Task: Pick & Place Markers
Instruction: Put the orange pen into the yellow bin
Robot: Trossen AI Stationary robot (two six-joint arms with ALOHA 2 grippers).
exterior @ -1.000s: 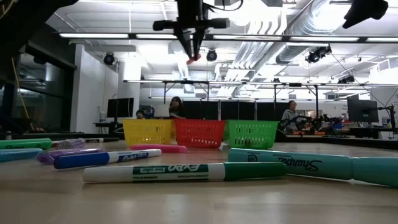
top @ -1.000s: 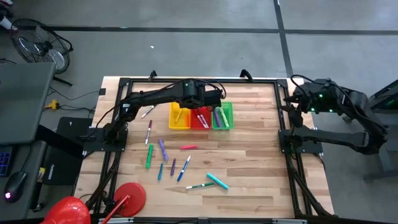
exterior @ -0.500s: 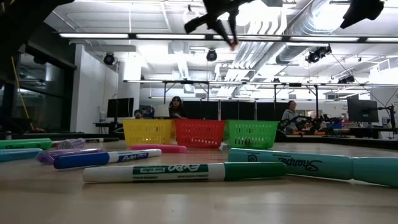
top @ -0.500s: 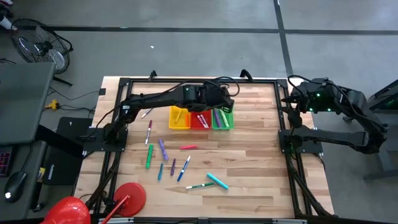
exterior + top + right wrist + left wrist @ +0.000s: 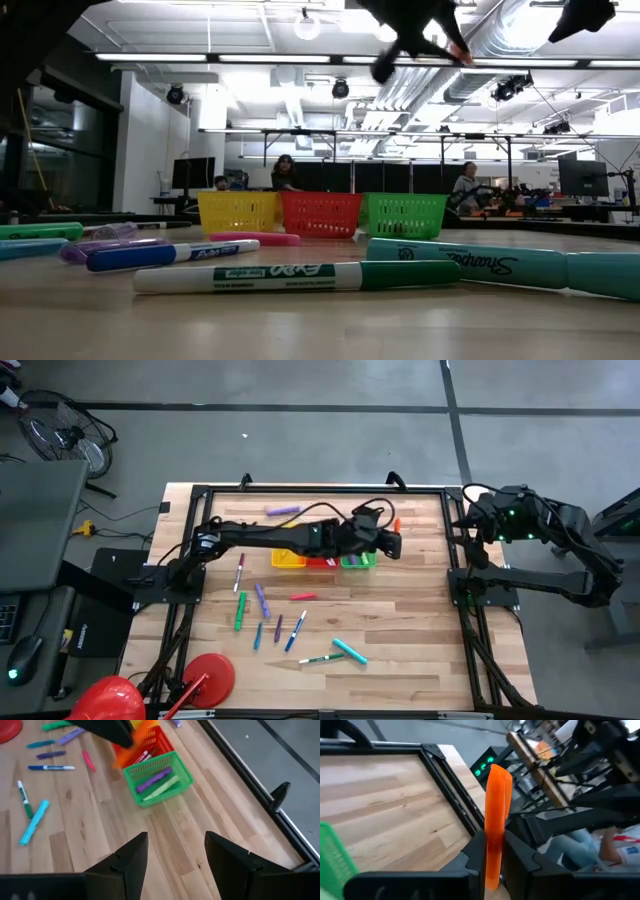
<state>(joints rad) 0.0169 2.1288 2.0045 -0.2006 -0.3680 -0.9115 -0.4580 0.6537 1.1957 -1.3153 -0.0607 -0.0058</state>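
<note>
Left gripper (image 5: 492, 865) swung right — orange marker (image 5: 496, 815) clamped.

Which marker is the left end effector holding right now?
Find the green basket at the right end of the basket row. Just beyond it, the left end effector hangs in the air, shut on the orange marker, the only marker not lying down.

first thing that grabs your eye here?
The left end effector, raised above the table just right of the green basket, is shut on an orange marker. To the left of it sit the red basket and yellow basket, with loose markers scattered nearer the front edge. The right end effector waits open at the table's right side.
</note>
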